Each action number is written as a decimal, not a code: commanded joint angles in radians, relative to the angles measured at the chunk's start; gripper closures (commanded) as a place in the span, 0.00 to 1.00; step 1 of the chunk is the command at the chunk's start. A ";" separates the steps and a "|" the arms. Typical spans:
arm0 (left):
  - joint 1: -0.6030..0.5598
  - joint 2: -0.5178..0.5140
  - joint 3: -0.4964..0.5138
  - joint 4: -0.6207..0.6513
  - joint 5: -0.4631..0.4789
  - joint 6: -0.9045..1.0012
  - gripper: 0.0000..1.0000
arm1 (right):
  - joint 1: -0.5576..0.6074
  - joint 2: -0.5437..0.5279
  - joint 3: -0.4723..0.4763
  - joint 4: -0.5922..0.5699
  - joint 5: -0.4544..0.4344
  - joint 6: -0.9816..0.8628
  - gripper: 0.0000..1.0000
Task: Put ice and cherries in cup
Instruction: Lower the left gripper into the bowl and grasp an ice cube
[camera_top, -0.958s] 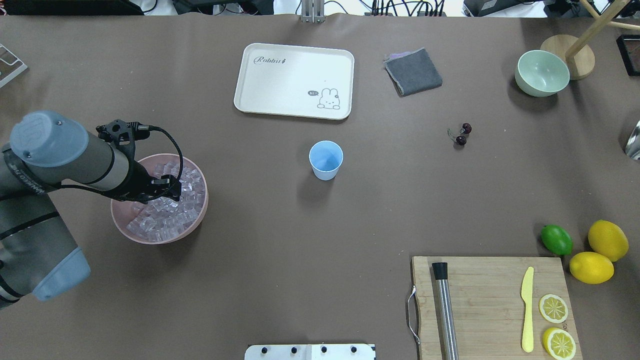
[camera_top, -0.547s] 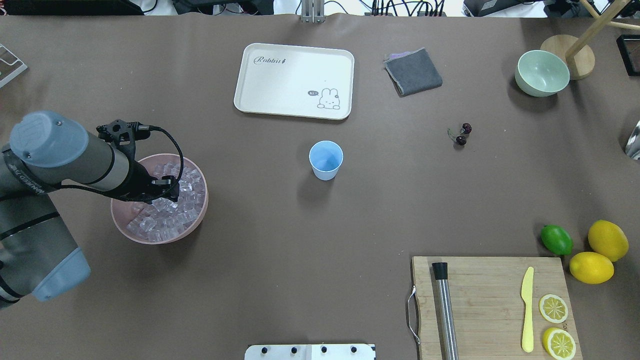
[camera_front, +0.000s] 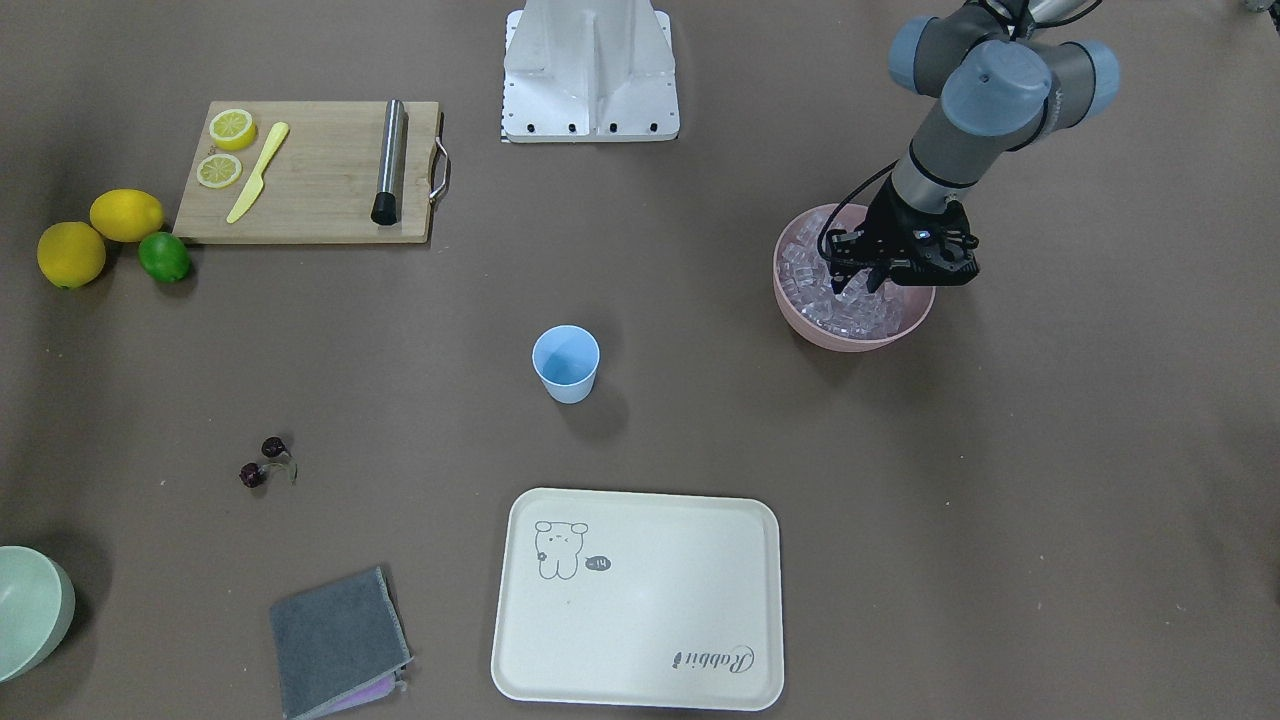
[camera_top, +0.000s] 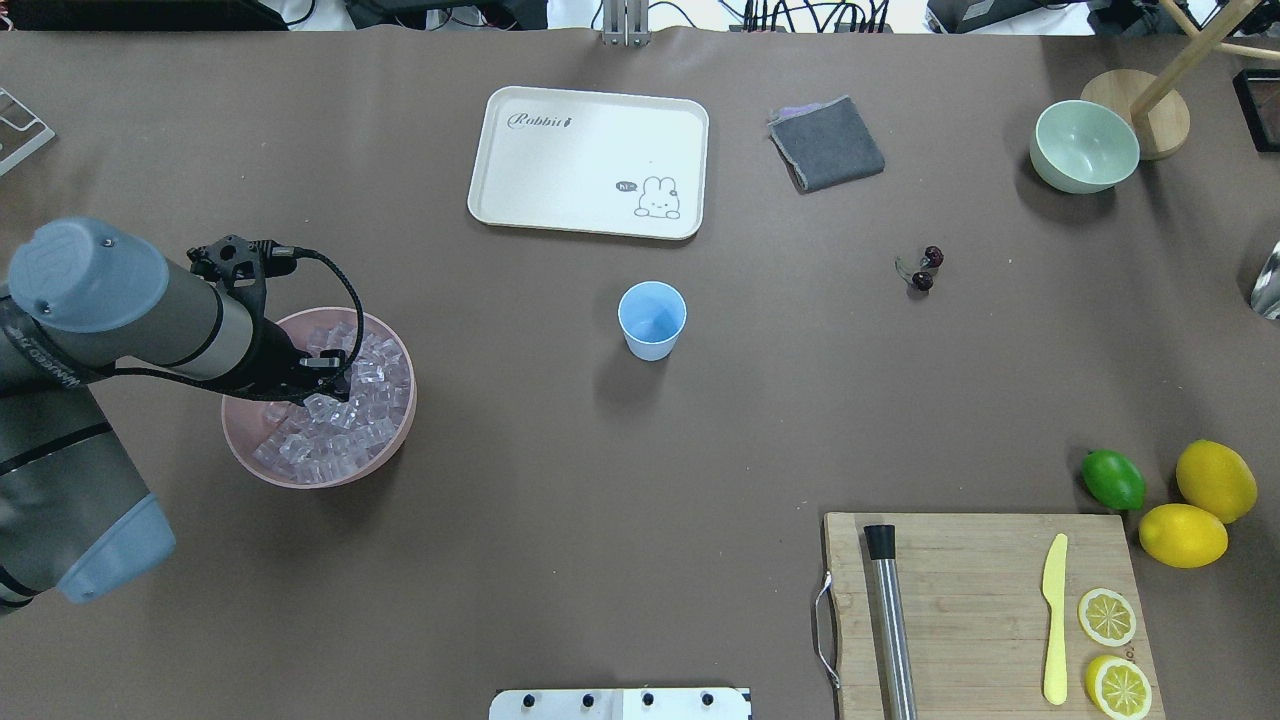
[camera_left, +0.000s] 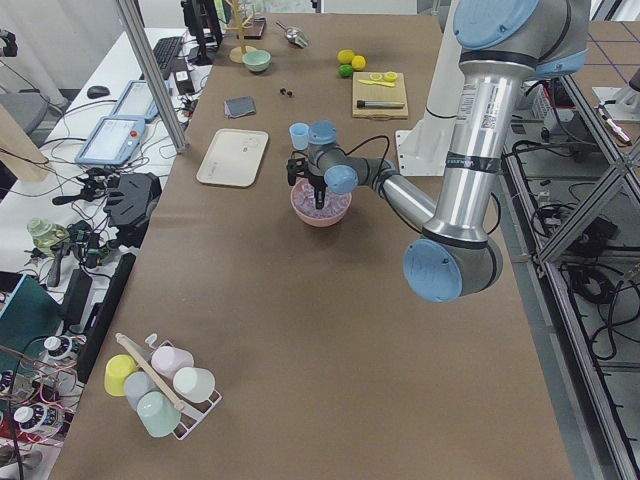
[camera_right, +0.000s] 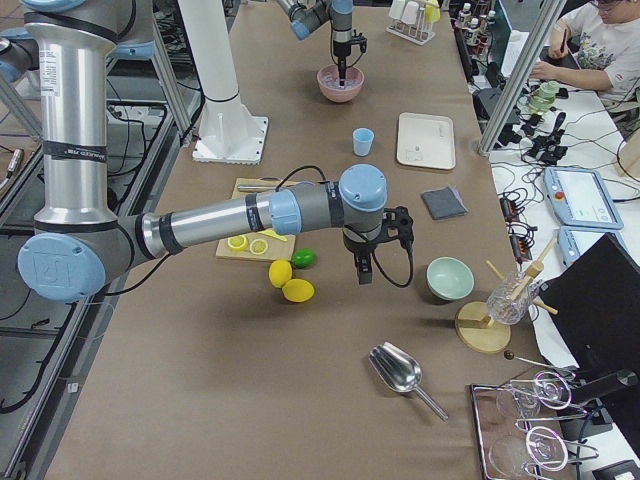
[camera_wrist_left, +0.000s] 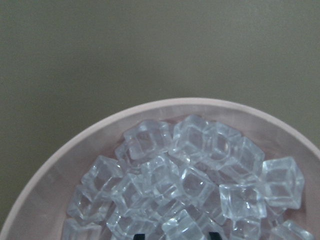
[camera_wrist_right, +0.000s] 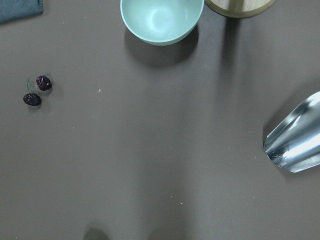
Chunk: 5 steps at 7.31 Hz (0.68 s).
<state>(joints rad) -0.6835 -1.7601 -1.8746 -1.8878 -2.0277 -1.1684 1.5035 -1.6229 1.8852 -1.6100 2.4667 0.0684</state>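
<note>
The light blue cup (camera_top: 652, 318) stands upright mid-table and looks empty. The ice (camera_top: 340, 440) fills a pink bowl (camera_top: 300, 478) at the left. My left gripper (camera_top: 322, 392) is down in the bowl, shut on one ice cube (camera_wrist_left: 182, 226). Only its dark fingertips (camera_wrist_left: 140, 236) show in the left wrist view. The two cherries (camera_top: 924, 270) lie on the table right of the cup and also show in the right wrist view (camera_wrist_right: 37, 91). My right gripper (camera_right: 362, 272) hangs above the table near the cherries. I cannot tell whether it is open.
A cream tray (camera_top: 590, 160) and a grey cloth (camera_top: 826, 143) lie behind the cup. A pale green bowl (camera_top: 1085, 147) is at the back right. A cutting board (camera_top: 980, 600), a lime (camera_top: 1113, 479), lemons (camera_top: 1215, 480) and a metal scoop (camera_wrist_right: 295, 145) are on the right.
My left gripper closed further in the ice within the pink bowl. Nothing else has moved.
</note>
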 joint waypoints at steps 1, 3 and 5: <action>-0.011 0.002 -0.011 0.002 -0.005 0.006 0.93 | 0.000 0.002 0.008 0.001 0.000 0.002 0.00; -0.076 -0.012 -0.015 0.004 -0.029 0.054 1.00 | 0.001 0.006 0.008 -0.001 0.002 0.002 0.00; -0.122 -0.161 0.023 0.103 -0.031 0.093 1.00 | 0.001 0.002 0.014 -0.001 0.003 0.013 0.00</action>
<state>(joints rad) -0.7802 -1.8197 -1.8775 -1.8548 -2.0568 -1.1039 1.5048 -1.6189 1.8944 -1.6106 2.4683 0.0756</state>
